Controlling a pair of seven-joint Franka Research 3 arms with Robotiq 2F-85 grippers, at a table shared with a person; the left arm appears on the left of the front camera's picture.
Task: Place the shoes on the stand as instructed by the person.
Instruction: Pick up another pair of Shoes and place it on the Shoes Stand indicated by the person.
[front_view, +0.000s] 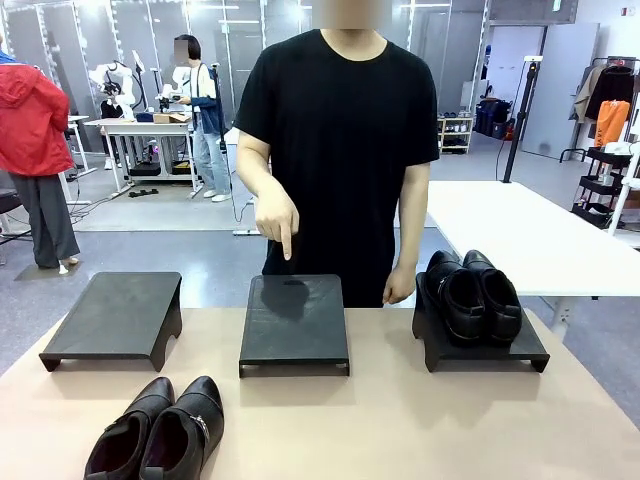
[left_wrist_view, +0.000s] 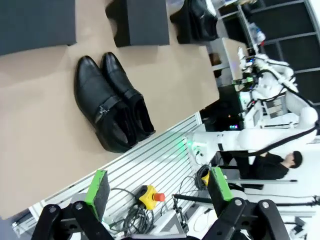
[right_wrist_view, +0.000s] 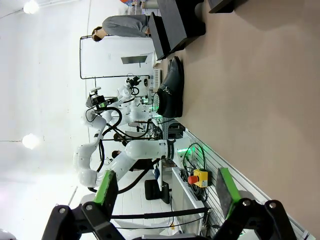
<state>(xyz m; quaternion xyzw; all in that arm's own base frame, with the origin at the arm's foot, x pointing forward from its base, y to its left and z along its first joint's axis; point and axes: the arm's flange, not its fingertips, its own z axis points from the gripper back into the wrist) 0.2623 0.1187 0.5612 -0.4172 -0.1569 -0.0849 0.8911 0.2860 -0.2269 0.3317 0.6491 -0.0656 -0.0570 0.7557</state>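
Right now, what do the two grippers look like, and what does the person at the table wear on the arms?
The left gripper and the right gripper look alike: black jointed bodies with round pivots, and two fingers faced with bright green pads. The person wears a plain black T-shirt with short sleeves; the forearms are bare.

L gripper (left_wrist_view: 158, 189) at near side, fingers spread wide, green pads well apart. R gripper (right_wrist_view: 166, 187) same, wide apart. Far side: person's pointing hand (front_view: 278, 222) left of centre, forearm fwd, index finger straight down, rest curled; other hand (front_view: 399, 285) hangs low at right, loosely curled.
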